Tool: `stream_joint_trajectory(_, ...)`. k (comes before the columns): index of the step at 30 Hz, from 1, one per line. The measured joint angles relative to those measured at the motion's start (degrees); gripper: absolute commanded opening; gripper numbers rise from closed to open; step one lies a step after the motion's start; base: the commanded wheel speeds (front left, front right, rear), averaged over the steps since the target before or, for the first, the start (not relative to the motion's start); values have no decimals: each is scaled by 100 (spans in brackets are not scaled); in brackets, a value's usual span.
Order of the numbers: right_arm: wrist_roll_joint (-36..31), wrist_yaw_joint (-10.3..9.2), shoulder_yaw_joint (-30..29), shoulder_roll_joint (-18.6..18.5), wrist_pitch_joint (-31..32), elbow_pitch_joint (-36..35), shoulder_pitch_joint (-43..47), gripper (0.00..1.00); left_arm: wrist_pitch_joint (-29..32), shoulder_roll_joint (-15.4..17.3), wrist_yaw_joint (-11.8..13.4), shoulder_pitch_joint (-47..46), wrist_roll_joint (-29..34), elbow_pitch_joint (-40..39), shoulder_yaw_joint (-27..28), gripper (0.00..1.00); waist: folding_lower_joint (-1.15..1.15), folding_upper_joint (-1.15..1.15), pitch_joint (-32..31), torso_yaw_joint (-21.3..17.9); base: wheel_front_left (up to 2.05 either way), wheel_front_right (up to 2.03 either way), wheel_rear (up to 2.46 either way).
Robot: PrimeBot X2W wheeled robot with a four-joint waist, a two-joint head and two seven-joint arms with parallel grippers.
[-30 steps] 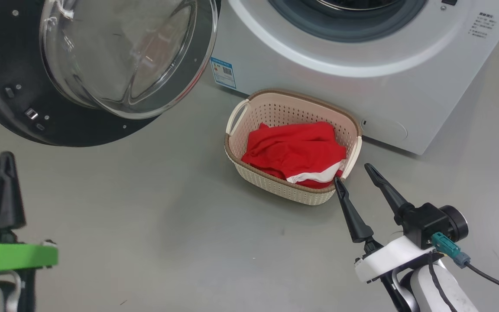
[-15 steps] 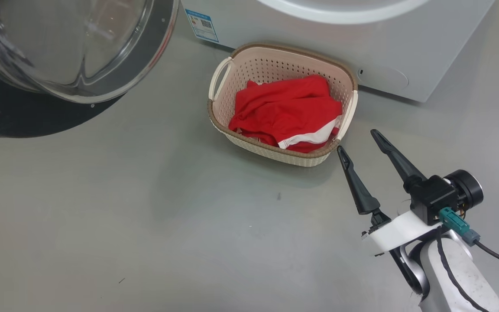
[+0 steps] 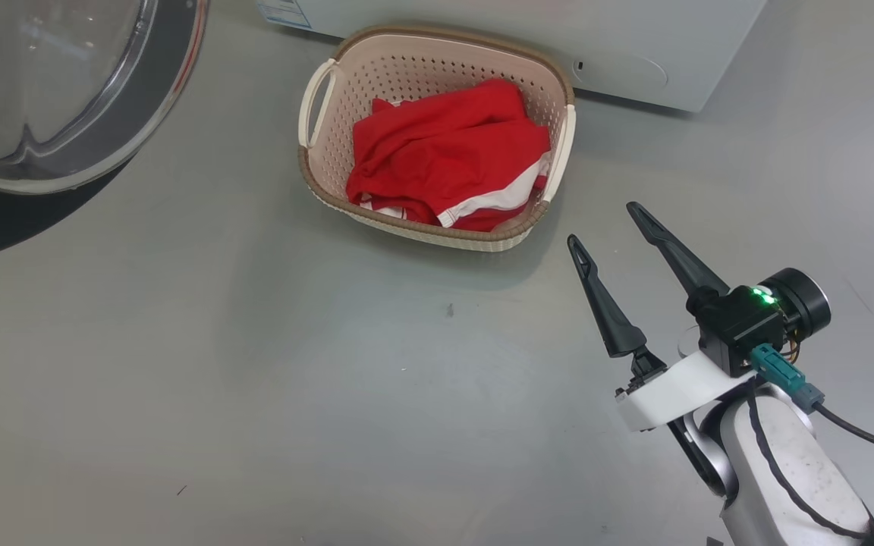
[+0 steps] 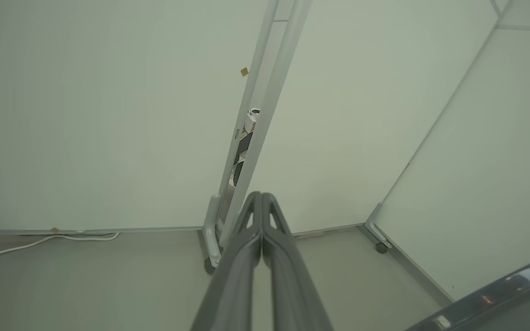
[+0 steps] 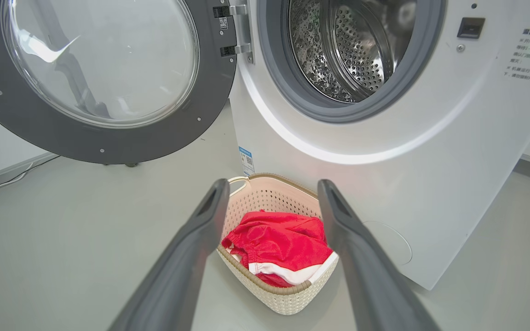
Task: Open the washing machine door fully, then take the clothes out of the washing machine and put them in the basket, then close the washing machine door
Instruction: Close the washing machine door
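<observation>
head view, where are the clothes (image 3: 444, 148)?

– in the basket (image 3: 437, 68), toward twelve o'clock of the frame: a crumpled heap of bright red, soft creased fabric, with a white stripe band at its five o'clock edge.

and the basket itself?

– cream plastic, a rounded rectangle with walls dotted with small holes, a brown woven-look rim and a pale loop handle at each short end. it stands on the smooth grey floor (image 3: 255, 379), just in front of the washing machine (image 3: 634, 45), whose flat white front runs across one o'clock.

the door?

– the washing machine door (image 3: 42, 83) hangs open at ten o'clock: a bulging clear glass bowl in a dark glossy ring. in the right wrist view it (image 5: 99, 69) is swung wide, hinged beside the grey rubber-rimmed opening, and the perforated steel drum (image 5: 352, 46) shines at one o'clock.

the grippers?

– the right gripper (image 3: 602, 224) sits at four o'clock of the basket, apart from it, its two long dark tapered fingers spread wide and empty. in the left wrist view the left gripper (image 4: 261, 197) has its fingers pressed together tip to tip, gripping nothing, pointed at white partition panels (image 4: 85, 115).
</observation>
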Motion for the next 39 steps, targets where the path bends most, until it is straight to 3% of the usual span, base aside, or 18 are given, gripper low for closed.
stream_joint_trajectory(6, 1, 1, 46, 40, -11, 46, -2, 100, 315, -10, 469, -503, -661, 677, 690, 0, 0, 0, 43, -242, 0, 0, 0)
stream_joint_trajectory(12, 1, 1, 11, 38, -43, 107, 2, 100, 753, -296, 476, -1171, -1377, 1094, 906, 0, 0, 0, -2, -347, 0, 0, 0)
stream_joint_trajectory(21, 1, 1, 63, 49, -44, 113, 1, 100, 1436, -318, 525, -1609, -1826, 1478, 943, 0, 0, 0, -30, -349, 0, 0, 0)
stream_joint_trajectory(39, 11, 1, 68, 58, -86, 175, -1, 100, 2562, -218, 559, -1811, -1892, 2057, 620, 0, 0, 0, -26, -397, 0, 0, 0)
